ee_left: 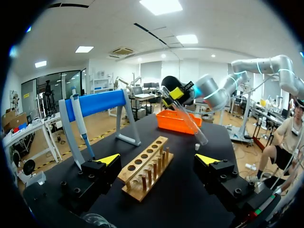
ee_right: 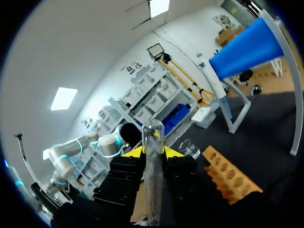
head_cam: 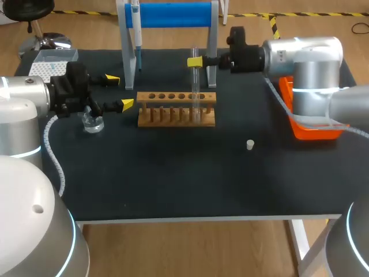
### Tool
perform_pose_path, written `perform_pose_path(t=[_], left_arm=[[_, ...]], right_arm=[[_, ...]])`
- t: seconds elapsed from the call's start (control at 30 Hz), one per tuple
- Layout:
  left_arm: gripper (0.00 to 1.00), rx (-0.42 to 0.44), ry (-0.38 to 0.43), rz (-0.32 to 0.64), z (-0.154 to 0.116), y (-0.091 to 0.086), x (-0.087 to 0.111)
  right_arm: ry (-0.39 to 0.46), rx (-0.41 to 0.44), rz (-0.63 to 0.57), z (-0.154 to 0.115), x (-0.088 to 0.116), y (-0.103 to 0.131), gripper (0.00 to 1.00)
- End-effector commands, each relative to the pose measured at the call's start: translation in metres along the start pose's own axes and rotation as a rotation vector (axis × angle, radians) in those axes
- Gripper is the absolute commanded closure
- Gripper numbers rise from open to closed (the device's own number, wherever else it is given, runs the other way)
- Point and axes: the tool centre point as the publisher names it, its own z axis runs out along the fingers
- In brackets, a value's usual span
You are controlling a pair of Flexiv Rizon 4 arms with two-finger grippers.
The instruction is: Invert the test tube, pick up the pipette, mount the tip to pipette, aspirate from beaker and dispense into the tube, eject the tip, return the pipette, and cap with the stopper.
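Clamped in the right hand (head_cam: 196, 61): the tube (head_cam: 195, 86), gripped near its upper end from both sides by the yellow tips. Tilted over the rack (head_cam: 176, 108), lower end swung toward the front — in the air, clear of the holes. From the right wrist view, glass running straight out between the fingers, rounded end ahead of them.

Right arm (head_cam: 300, 57) in from the right, forearm level across the back of the worktop (head_cam: 173, 173), hand pointing sideways toward the stand (head_cam: 167, 14).

Left hand (head_cam: 119, 92) wide open, gripping nothing, aimed level at the near end of the rack and just short of it. Left arm (head_cam: 23, 98) in from the left, well above the worktop.

Beaker (head_cam: 92, 122) right under the left wrist, clear glass — contents not readable. Pipette (head_cam: 136, 34) hanging upright on the blue stand, behind the rack. Stopper (head_cam: 250, 145) alone on the worktop, well apart from both hands, to the right of the rack. Orange tray (head_cam: 305, 124) at the right edge, partly under the right arm, inside hidden. Tip box (head_cam: 49, 63) at the back left corner, behind the left arm.
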Motion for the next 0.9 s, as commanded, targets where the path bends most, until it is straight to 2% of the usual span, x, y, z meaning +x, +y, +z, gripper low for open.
perform_pose_path(t=[0.03, 0.1, 0.27, 0.5, 0.53, 0.73, 0.9], left_arm=[[0.0, 0.001, -0.002, 0.001, 0.0, 0.0, 0.001], [0.0, 0.001, -0.002, 0.001, 0.0, 0.0, 0.001], [0.0, 0.001, -0.002, 0.001, 0.0, 0.0, 0.001], [0.0, 0.001, -0.002, 0.001, 0.0, 0.0, 0.001], [0.0, 0.001, -0.002, 0.001, 0.0, 0.0, 0.001], [0.0, 0.001, -0.002, 0.001, 0.0, 0.0, 0.001], [0.0, 0.001, -0.002, 0.001, 0.0, 0.0, 0.001]], right_arm=[[-0.03, 0.003, 0.646, 0.0, 0.0, 0.001, 1.0], [-0.03, -0.003, 0.707, -0.001, 0.0, 0.0, 1.0], [-0.044, 0.011, 0.775, -0.002, 0.003, -0.001, 1.0], [-0.056, 0.022, 0.758, -0.001, 0.006, -0.005, 1.0], [-0.033, 0.012, 0.796, 0.0, 0.007, -0.005, 1.0], [-0.065, 0.022, 0.723, 0.001, 0.009, -0.009, 1.0], [-0.051, 0.016, 0.65, 0.003, 0.011, -0.01, 1.0]])
